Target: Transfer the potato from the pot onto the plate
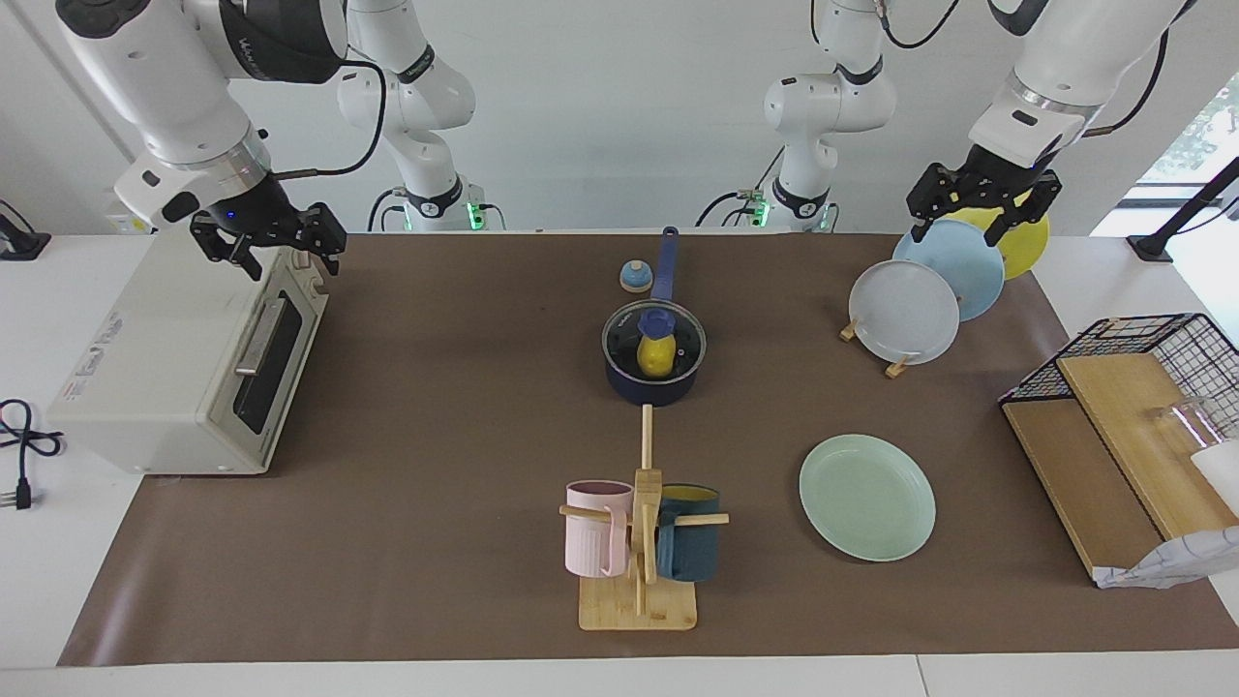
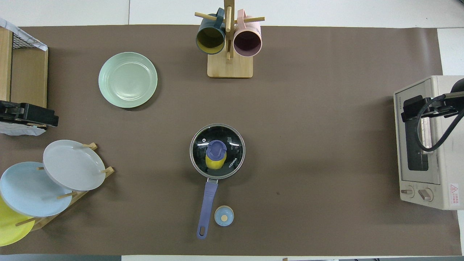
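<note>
Plainly, both grippers hang with fingers spread and empty: the left gripper (image 1: 980, 215) over the plate rack (image 1: 871, 348), the right gripper (image 1: 269, 240) over the toaster oven (image 1: 184, 378). The potato (image 1: 656, 358) sits in the pot (image 1: 650, 385), half hidden under the glass lid (image 2: 217, 151) and its knob. The mint-green plate (image 1: 867, 498) lies apart, farther from the robots.

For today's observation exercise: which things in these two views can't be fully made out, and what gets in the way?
- potato: both views, partly covered by the glass lid's blue knob.
- yellow plate: overhead view, cut by the edge; facing view, partly covered by the left gripper.
- right gripper: overhead view, wrist cut off.
</note>
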